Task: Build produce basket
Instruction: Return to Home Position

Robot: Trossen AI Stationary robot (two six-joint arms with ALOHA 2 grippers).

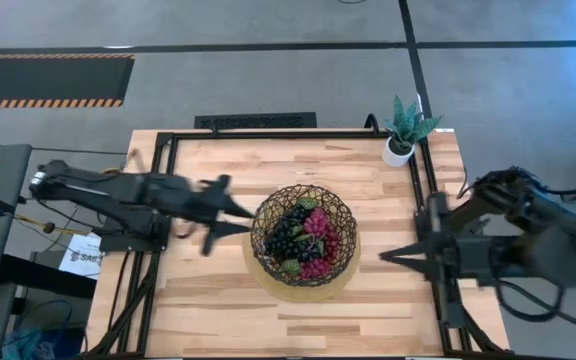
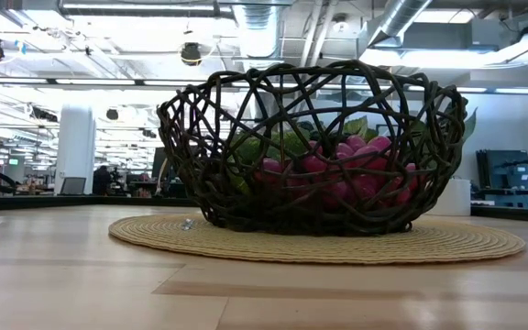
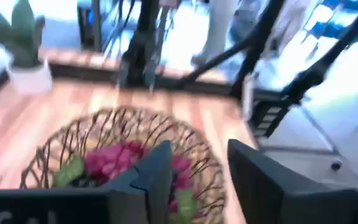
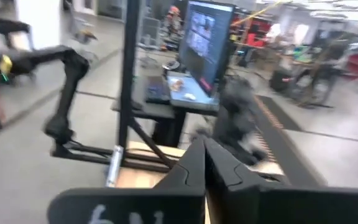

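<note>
Basket (image 2: 200, 147) dark woven strands (glossy); mat (image 2: 484, 244) straw; table (image 2: 62, 275) smooth wood.

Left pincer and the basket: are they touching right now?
Apart. The low view shows the basket's whole rim free, with nothing dark against it; the open left pincer is outside that picture.

We read little: pale characters, perhaps "6N", on the right gripper's (image 4: 202, 143) body, similar ones too blurred to tell on the left gripper's (image 3: 197, 152) body, and dark print beginning "SA" on a white sheet (image 1: 81, 256).

Overhead and near, level tabletop views both frame the basket (image 1: 340, 206).
</note>
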